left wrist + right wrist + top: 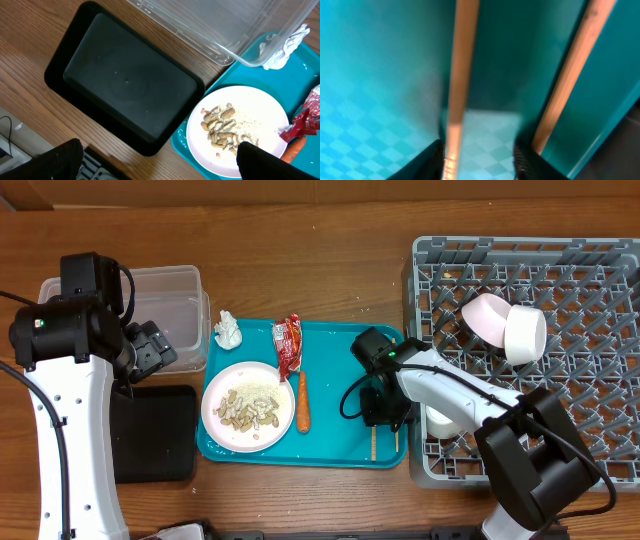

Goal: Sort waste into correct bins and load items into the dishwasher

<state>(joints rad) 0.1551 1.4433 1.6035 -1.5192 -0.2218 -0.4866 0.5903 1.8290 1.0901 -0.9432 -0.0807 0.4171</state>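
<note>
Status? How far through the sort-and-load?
Done: bowl, second bowl and cup sit in the dish rack. In hand: right gripper, open, at the chopsticks on the teal tray. To do: plate with scraps, carrot, red wrapper, tissue unsorted; clear tub and black tray hold nothing.

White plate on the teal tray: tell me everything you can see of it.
The white plate is round and glossy and looks ceramic. It lies flat, face up, on the left part of the teal tray. Near its middle it carries a pile of beige food scraps and a scatter of pale rice grains; the red wrapper's end overlaps the rim. The carrot lies close along one edge, but contact is unclear.
</note>
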